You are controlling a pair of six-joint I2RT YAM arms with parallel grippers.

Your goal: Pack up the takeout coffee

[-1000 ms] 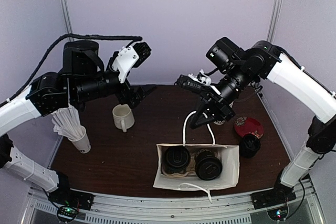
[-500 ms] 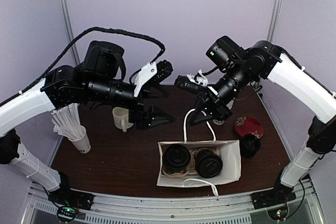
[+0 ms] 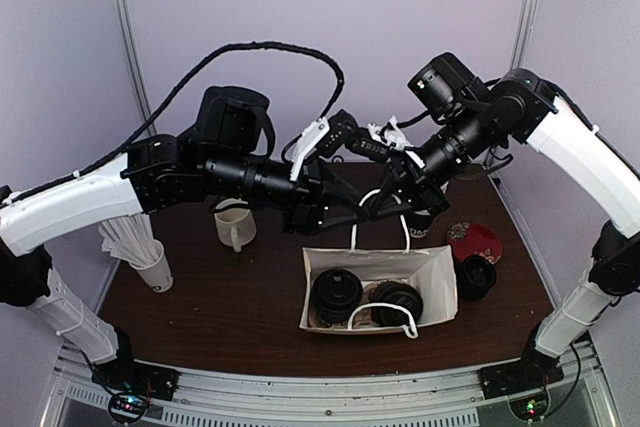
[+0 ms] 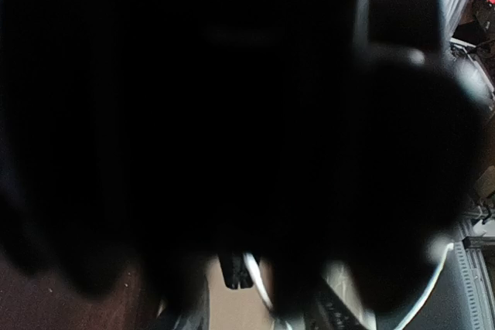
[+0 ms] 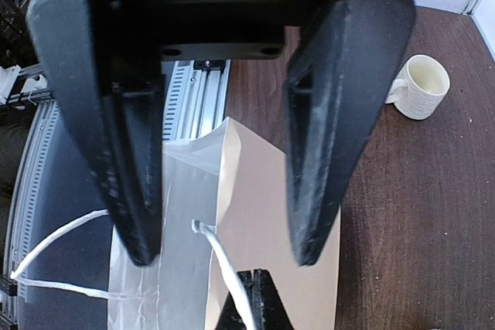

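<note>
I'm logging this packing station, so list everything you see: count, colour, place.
white paper bag with cord handles: one, white, table centre
black-lidded black paper cups: two, black, inside bag
white ceramic mug: one, white, left of bag
white cup of white sticks: one, white, far left
red patterned item: one, red, right of bag
black round item: one, black, beside red item
left gripper: black, at bag's far handle
right gripper: black, open, over bag
</note>
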